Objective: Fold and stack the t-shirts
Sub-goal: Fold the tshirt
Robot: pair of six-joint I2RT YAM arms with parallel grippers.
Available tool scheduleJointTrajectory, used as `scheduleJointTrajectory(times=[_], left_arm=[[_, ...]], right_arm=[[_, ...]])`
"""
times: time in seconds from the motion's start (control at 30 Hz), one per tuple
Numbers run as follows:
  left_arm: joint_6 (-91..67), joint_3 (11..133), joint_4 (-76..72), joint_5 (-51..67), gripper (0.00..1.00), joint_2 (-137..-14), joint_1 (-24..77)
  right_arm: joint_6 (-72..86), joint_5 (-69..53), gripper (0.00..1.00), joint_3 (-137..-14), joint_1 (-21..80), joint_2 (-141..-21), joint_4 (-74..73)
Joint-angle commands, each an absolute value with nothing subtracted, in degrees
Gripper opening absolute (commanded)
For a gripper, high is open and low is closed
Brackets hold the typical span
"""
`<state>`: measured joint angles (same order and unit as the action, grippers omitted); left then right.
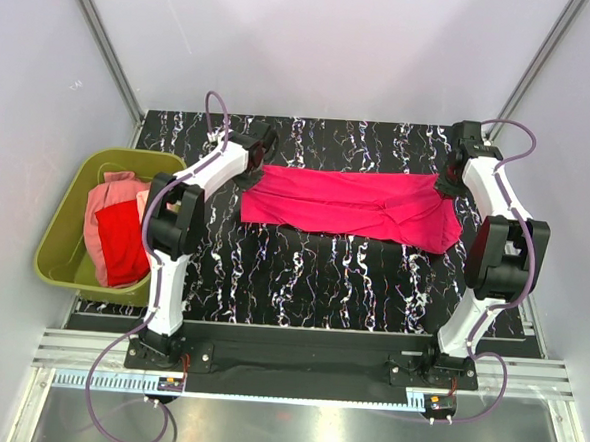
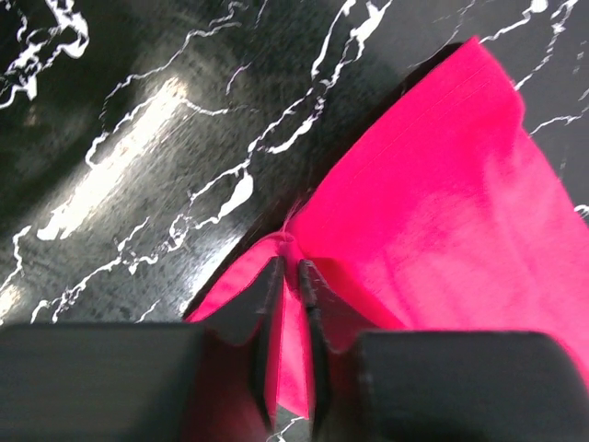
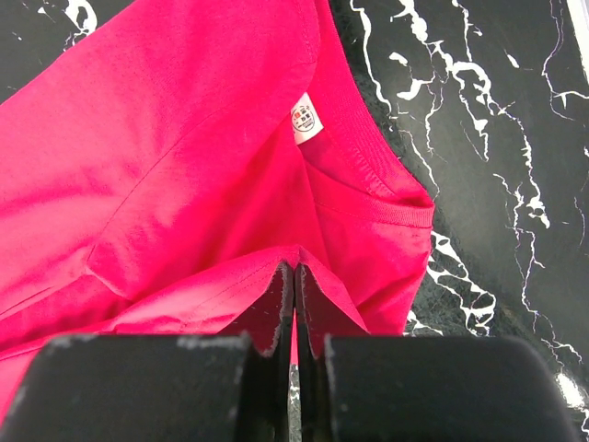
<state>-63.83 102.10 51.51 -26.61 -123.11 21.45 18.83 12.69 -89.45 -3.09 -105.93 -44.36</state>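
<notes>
Count: three t-shirts can be made out, plus one tub and two grippers.

Item 1. One magenta-pink t-shirt (image 1: pixel 351 204) lies on the black, white-veined worktop (image 1: pixel 312 272). It is drawn out as a long band across the far half, spanning from one gripper to the other. Its right end hangs a little nearer and is creased.

Item 2. One red t-shirt (image 1: pixel 124 236) sits bunched inside the olive-green tub (image 1: pixel 57 257), which stands at the left edge of the worktop.

Item 3. Pale salmon cloth (image 1: pixel 101 204) lies beneath and behind the red shirt in the same tub. I cannot tell whether it is one shirt or two.

Left gripper (image 1: pixel 256 167): clenched on the left end of the magenta shirt. In the left wrist view its fingers (image 2: pixel 269 304) stand nearly together with a fold of cloth pinched between them.

Right gripper (image 1: pixel 446 182): clenched on the right end of the same shirt. In the right wrist view its fingers (image 3: pixel 276 304) are pressed close with fabric caught between them. The ribbed collar (image 3: pixel 368 157) and one white label (image 3: pixel 305 120) lie just beyond the fingertips.

Obstructed or unclear: the print on the label is too small to read. The magenta shirt's sleeves cannot be told apart from overhead. The left arm covers the tub's near right corner. Each gripper body fills the lower part of its own wrist view.
</notes>
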Motion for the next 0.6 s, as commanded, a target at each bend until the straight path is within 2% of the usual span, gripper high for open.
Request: scheduleJointTrajectory(times=[0.0, 0.03, 0.07, 0.13, 0.2, 0.33, 0.57], left_arm=[[-61.70, 102.57, 49.04, -27.95, 0.13, -122.34, 21.09], [-61.70, 102.83, 50.00, -28.04, 0.17, -122.43, 21.09], [-61.61, 103.44, 50.44, -28.56, 0.27, -122.43, 21.18], [-60.04, 104.41, 51.50, -29.53, 0.39, -121.91, 21.18], [-56.28, 105.90, 51.42, -29.97, 0.48, -121.03, 21.27], [-51.34, 105.39, 51.34, -32.08, 0.50, -117.43, 21.71], [-39.47, 91.70, 40.79, -24.90, 0.51, -107.85, 24.34]], right_arm=[[17.84, 12.30, 0.00, -90.44, -2.90, -105.91, -43.15], [17.75, 12.04, 0.00, -90.61, -2.90, -105.91, -43.42], [17.84, 11.78, 0.00, -90.70, -2.90, -105.82, -43.24], [17.93, 11.17, 0.00, -90.88, -2.90, -105.82, -43.33], [18.02, 10.99, 0.00, -90.97, -2.90, -105.82, -43.42], [18.46, 10.55, 0.00, -90.70, -2.90, -105.64, -43.50], [18.37, 11.25, 0.00, -91.40, -2.90, -105.73, -44.38]])
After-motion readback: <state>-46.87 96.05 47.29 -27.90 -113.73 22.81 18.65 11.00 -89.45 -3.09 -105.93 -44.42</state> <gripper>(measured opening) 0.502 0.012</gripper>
